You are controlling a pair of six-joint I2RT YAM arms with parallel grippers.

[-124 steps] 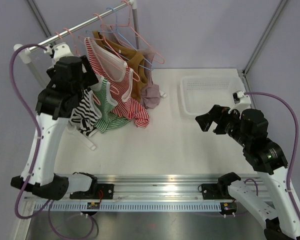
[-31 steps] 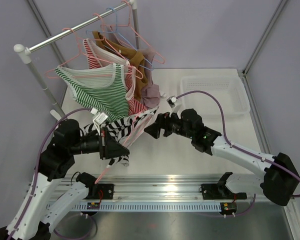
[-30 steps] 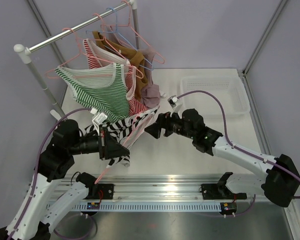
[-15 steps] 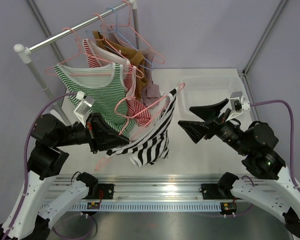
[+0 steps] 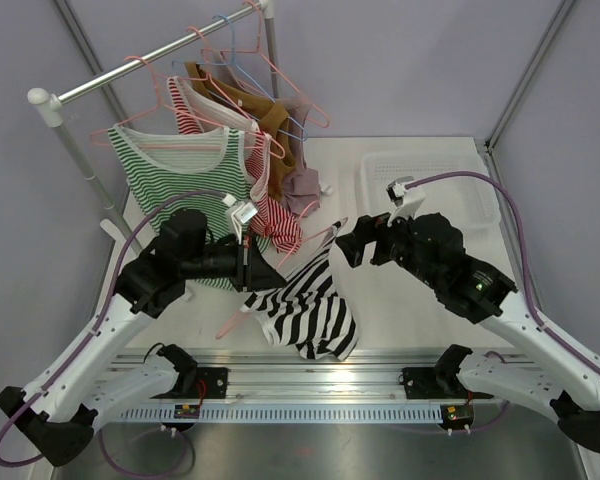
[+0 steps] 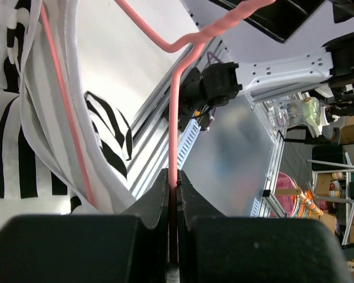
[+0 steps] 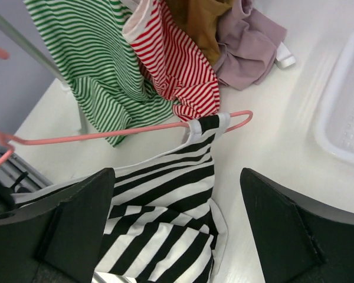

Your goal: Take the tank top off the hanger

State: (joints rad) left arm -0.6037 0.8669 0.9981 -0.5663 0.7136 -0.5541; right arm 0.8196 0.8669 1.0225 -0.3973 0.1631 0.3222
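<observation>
1. Above the front of the table [image 5: 410, 300], the left gripper [image 6: 173, 177] has its fingers pressed together on the pink hanger [image 6: 176, 118]. It is a thin pinch on wire, so that arm should hold steady and not twist.
2. Hanging from that hanger is the black-and-white tank top [image 5: 305, 315]. Its body droops toward the table, and 1 strap [image 7: 207, 122] wraps the wire near the curled far end. I cannot tell whether the other strap is on the wire.
3. Just beside that end hovers the right gripper [image 5: 352, 245], fingers wide apart with nothing between them.
4. My judgement is that the step in hand is taking the cloth with the right gripper. It should close on striped fabric just below the wrapped strap, not on the wire.
5. The pull should then run along the wire toward its free end — away from the left gripper — so the strap slides off rather than snagging on the curl.
6. Both arms should stay clear of the green top [image 5: 170, 170] and red top [image 5: 270, 200] hanging close behind on the rail [image 5: 130, 75].
</observation>
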